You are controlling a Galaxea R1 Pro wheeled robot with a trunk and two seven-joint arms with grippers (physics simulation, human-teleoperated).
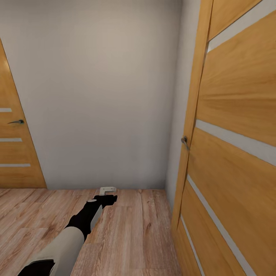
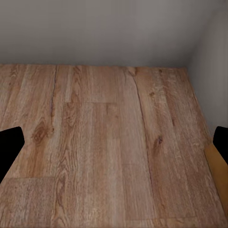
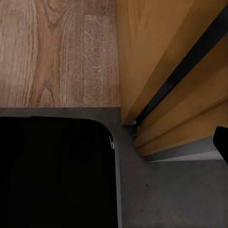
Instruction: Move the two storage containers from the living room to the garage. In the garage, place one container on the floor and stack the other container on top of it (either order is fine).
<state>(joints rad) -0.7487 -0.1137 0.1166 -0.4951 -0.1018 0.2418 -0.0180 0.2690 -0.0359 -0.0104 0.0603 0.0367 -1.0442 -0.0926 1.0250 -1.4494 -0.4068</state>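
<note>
Wood plank floor (image 1: 134, 230) beneath outstretched left tool (image 1: 107, 197), fingers apart.

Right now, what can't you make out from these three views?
- Left tool, head view: too small to tell open or shut.
- Right tool, right wrist view: one black fingertip at the frame edge, state unclear.
- Open door, head view: cut off by the frame; what lies behind is hidden.

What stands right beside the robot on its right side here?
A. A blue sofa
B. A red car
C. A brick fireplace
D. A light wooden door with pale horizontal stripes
D: the light wooden door with pale stripes and a metal handle fills the head view's right side, above the wood plank floor.
</note>
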